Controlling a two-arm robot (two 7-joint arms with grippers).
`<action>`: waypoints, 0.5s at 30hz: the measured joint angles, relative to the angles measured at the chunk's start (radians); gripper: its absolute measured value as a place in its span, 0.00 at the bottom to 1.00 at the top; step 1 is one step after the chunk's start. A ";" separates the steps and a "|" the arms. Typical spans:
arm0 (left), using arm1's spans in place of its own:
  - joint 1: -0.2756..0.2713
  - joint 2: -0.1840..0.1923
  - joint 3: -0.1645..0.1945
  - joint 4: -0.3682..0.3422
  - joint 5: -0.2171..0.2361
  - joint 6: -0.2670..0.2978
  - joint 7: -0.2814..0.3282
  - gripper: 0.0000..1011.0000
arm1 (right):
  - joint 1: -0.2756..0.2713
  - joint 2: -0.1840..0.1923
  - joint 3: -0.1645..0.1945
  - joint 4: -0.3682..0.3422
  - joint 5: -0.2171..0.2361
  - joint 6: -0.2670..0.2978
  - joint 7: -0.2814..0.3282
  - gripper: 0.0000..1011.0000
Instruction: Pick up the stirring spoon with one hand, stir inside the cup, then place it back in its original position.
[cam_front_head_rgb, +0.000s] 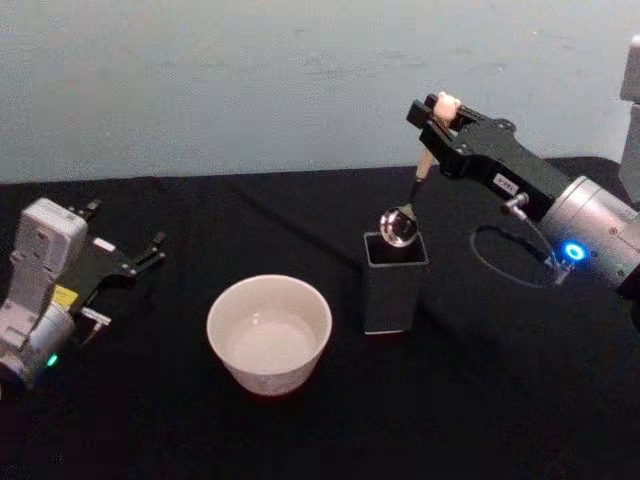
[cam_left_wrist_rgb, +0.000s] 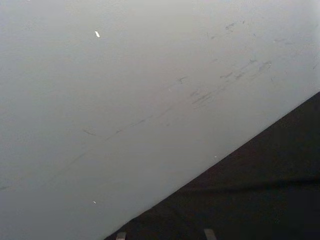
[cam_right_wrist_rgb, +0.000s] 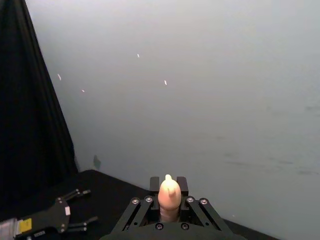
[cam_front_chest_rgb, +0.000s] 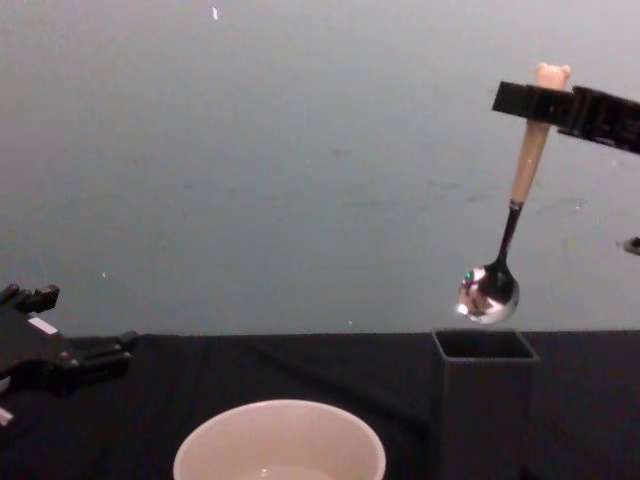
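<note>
Chest view, right gripper (cam_front_chest_rgb: 537, 100) apparently pinching spoon (cam_front_chest_rgb: 527, 165), aloft

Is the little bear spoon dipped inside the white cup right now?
No, the stirring spoon hangs from the right claw, above the dark holder, off to the side of the cup.
</note>
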 joint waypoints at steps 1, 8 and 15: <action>0.000 0.000 0.000 0.000 0.000 0.000 0.000 0.99 | 0.000 0.001 -0.002 0.002 -0.002 -0.001 -0.002 0.21; 0.000 0.000 0.000 0.000 0.000 0.000 0.000 0.99 | 0.010 -0.008 -0.028 0.037 -0.035 -0.014 -0.020 0.21; 0.000 0.000 0.000 0.000 0.000 0.000 0.000 0.99 | 0.027 -0.035 -0.048 0.083 -0.068 -0.028 -0.028 0.21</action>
